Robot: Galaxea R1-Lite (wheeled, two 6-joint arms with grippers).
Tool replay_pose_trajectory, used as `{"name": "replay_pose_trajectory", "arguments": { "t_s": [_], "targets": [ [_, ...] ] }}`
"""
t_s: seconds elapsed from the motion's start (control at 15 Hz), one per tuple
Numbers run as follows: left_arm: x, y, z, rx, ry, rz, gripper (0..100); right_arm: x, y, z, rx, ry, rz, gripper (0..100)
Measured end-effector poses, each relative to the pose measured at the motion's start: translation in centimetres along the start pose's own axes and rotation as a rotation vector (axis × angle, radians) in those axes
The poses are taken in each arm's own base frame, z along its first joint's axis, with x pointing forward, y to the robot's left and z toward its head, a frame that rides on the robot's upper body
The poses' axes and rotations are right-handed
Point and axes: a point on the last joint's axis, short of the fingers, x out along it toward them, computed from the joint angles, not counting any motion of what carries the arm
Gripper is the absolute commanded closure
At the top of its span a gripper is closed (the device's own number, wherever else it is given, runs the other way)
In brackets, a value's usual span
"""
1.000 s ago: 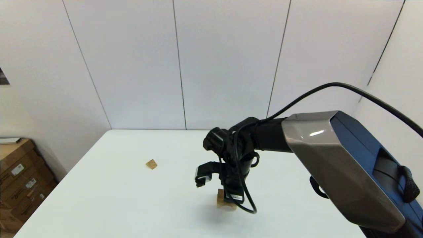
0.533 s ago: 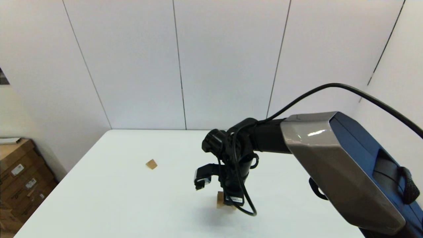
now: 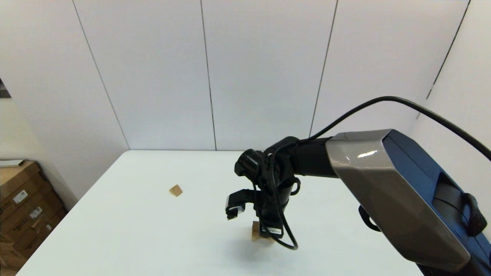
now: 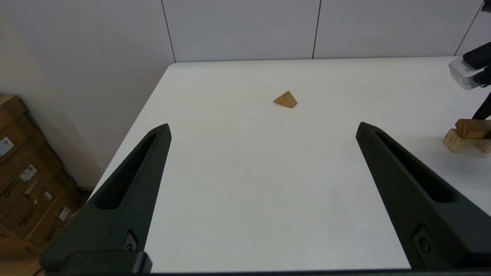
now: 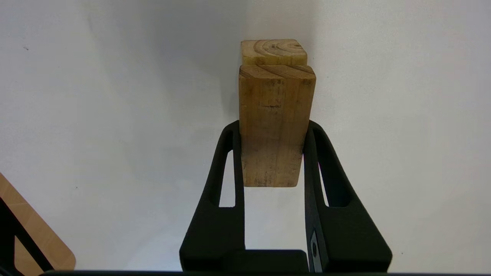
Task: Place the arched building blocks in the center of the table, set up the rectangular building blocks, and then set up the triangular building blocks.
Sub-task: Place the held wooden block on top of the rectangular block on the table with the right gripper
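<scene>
Right gripper [image 5: 273, 132] clamped the rectangular block [image 5: 274, 126] over the arched block [image 4: 458, 140]. Triangular block [image 3: 176, 190] lay at ten o'clock. Left gripper [image 4: 262, 128] stood wide open, empty.

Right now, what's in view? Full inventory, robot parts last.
bar: 1, tan wood, held in the right gripper, lying along the top of the arch, mid-table
arch: 1, light wood, on the table under the bar
wedge: 1, striped wood, lying alone on the table's left side
table: 1, white
boxes: several, brown cardboard, on the floor left of the table
left gripper: 1, black, open, raised at the table's near left, facing the wedge
right gripper: 1, black, shut on the bar's sides
</scene>
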Motion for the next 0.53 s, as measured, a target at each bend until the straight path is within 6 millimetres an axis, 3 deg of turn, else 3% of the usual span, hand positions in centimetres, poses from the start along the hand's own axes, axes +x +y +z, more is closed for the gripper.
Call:
{"name": "replay_pose_trajectory", "arguments": {
  "t_s": [0.53],
  "targets": [
    [0.0,0.0,-0.01,0.0,0.001,0.0,0,-0.03,0.22,0.24,-0.008,-0.004,0.001,100]
  ]
}}
